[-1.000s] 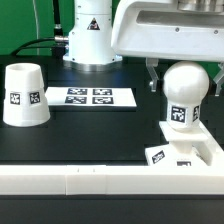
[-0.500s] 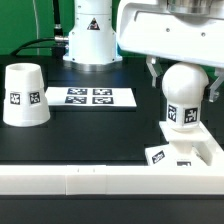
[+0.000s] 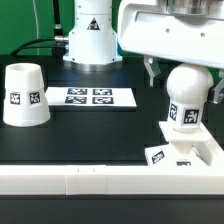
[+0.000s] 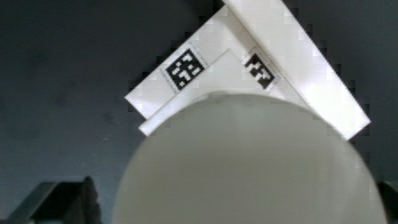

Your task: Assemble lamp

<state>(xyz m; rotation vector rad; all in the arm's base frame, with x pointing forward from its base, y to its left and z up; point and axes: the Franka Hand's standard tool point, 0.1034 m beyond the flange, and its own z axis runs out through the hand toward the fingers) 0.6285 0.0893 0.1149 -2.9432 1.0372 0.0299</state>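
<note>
Gripper open around bulb upright on base, shade apart at ext view's left

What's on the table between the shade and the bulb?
The marker board lies flat between the shade and the bulb, touching neither; the exterior view shows it.

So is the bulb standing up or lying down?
Standing up. The bulb has its round head on top and its stem pointing down onto the base.
</note>
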